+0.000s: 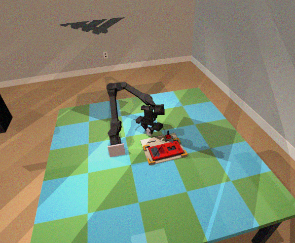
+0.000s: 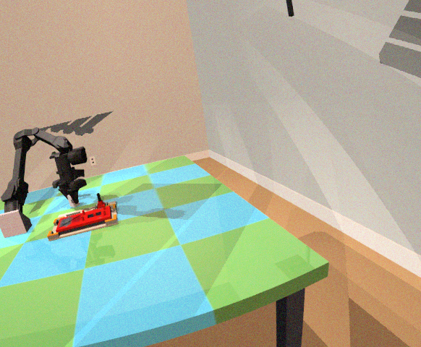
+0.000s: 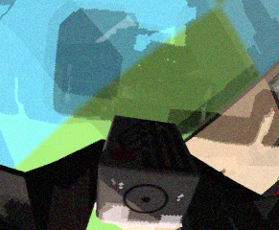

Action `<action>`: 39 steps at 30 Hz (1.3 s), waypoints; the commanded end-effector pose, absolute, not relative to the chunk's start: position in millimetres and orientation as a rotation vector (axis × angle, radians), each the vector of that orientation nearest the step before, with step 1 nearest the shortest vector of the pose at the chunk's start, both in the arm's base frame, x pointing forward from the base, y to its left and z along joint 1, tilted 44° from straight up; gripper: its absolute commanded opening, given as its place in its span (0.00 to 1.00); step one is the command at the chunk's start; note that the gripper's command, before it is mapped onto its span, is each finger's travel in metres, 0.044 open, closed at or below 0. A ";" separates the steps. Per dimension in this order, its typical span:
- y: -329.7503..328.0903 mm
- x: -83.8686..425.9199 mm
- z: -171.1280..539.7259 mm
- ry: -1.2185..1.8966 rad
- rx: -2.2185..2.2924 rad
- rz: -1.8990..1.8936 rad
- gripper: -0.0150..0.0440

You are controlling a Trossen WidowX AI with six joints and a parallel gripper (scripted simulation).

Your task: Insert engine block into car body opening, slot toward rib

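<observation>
The engine block (image 1: 149, 131) (image 2: 71, 202) (image 3: 146, 196) is a small light-grey block with a ring mark on its top face and a dark ribbed side. My gripper (image 1: 148, 128) (image 2: 71, 196) (image 3: 142, 152) is shut on it, one finger on each side, pointing down behind the board. Whether the block touches the table cannot be told. The red car body (image 1: 166, 153) (image 2: 82, 221) lies flat in front, on the cream board. A dark opening (image 1: 172, 148) shows in its right half. The rib and the block's slot cannot be made out.
The cream board (image 1: 145, 142) (image 3: 230, 153) has orange corner pieces around the car body. A small red part with an upright black knob (image 1: 168, 136) (image 2: 99, 202) stands on the board's back right. The arm's base with its pale plate (image 1: 116, 150) (image 2: 12, 224) stands left of the board.
</observation>
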State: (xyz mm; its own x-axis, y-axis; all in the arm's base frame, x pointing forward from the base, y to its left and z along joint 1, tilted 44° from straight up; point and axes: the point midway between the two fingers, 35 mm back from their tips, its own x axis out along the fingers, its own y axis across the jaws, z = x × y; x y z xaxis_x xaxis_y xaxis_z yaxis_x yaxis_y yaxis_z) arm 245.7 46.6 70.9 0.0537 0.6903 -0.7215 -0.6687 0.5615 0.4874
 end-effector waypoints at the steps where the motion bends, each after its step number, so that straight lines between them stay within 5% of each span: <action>1: 34.9 248.3 79.8 1.110 0.012 1.027 0.25; 39: -29.6 233.4 142.2 1.107 0.020 1.036 0.25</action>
